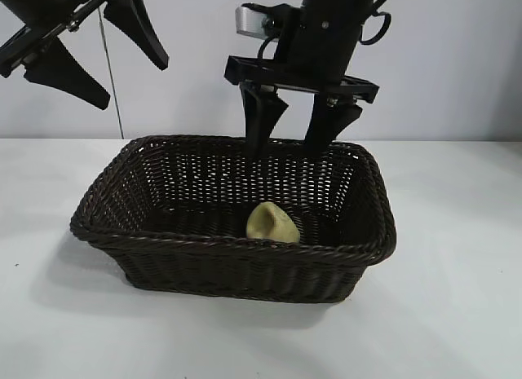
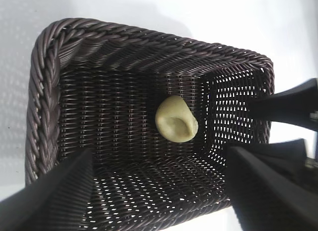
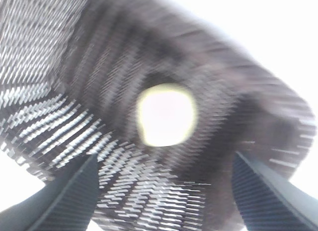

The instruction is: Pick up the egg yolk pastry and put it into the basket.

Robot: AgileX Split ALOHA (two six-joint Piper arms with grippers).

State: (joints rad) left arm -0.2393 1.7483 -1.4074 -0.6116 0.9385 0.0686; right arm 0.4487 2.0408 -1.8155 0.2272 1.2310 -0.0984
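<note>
The egg yolk pastry (image 1: 272,224) is a small pale yellow bun lying tilted on the floor of the dark brown woven basket (image 1: 228,245), toward its front right. My right gripper (image 1: 285,143) hangs open and empty over the basket's back rim, above and behind the pastry. Its wrist view looks down on the pastry (image 3: 165,114) inside the basket (image 3: 74,67), between the spread fingers of the right gripper (image 3: 166,201). My left gripper (image 1: 132,82) is raised at the upper left, open and empty. Its wrist view shows the pastry (image 2: 176,119) in the basket (image 2: 44,92) beyond the open left gripper (image 2: 159,211).
The basket stands in the middle of a plain white table (image 1: 457,314) with a pale wall behind. A thin line runs down the wall near the left arm. The right gripper's dark fingers (image 2: 293,107) show at the edge of the left wrist view.
</note>
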